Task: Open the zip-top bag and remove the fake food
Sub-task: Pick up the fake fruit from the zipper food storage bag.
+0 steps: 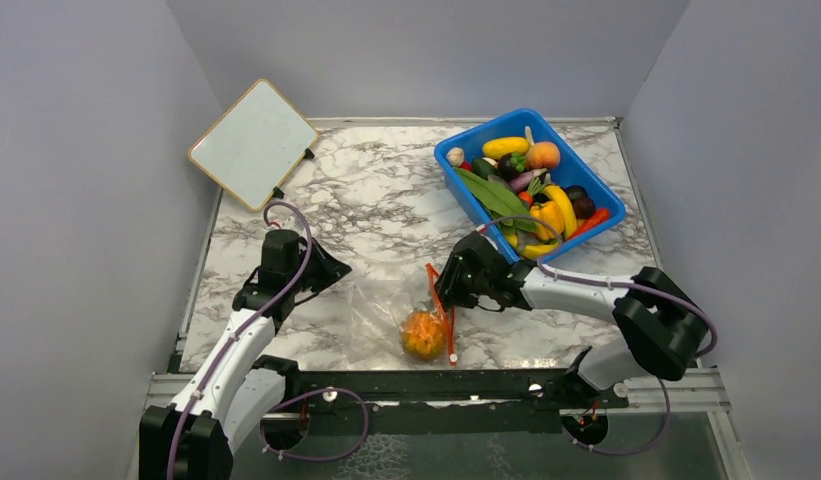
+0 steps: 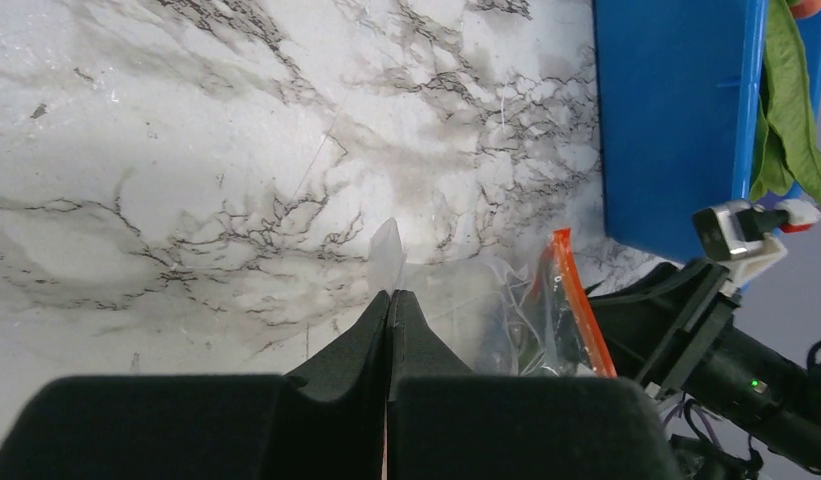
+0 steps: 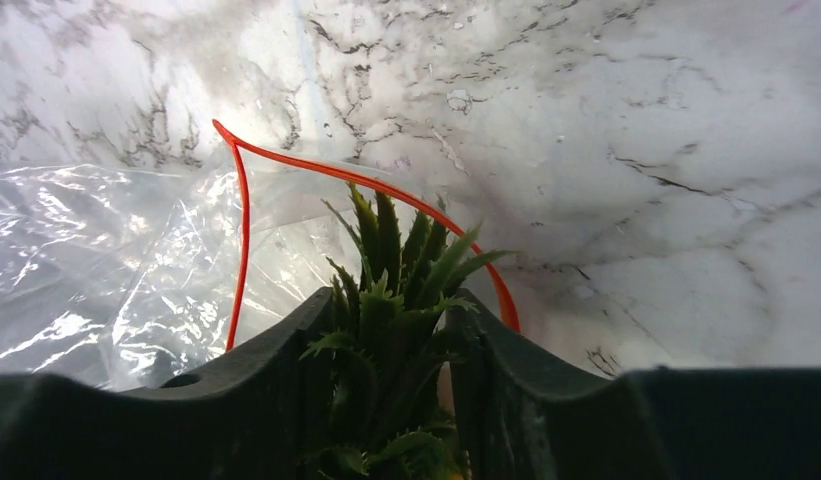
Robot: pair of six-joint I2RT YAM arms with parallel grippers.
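The marble bench (image 1: 386,200) carries a blue bin (image 1: 481,130) of toy produce at its far right. Both arms reach low and inward. The zip-top bag (image 1: 376,318) lies flat between them, its mouth gaping toward the right arm. The left hand (image 2: 389,296) is clenched on the bag's clear left corner. The right hand (image 3: 391,300), at the mouth, is closing around the fake pineapple's green crown (image 3: 386,250).

White arm shells (image 1: 231,345), black joints, lilac cables (image 1: 306,250), black pincer fingers (image 2: 371,340).
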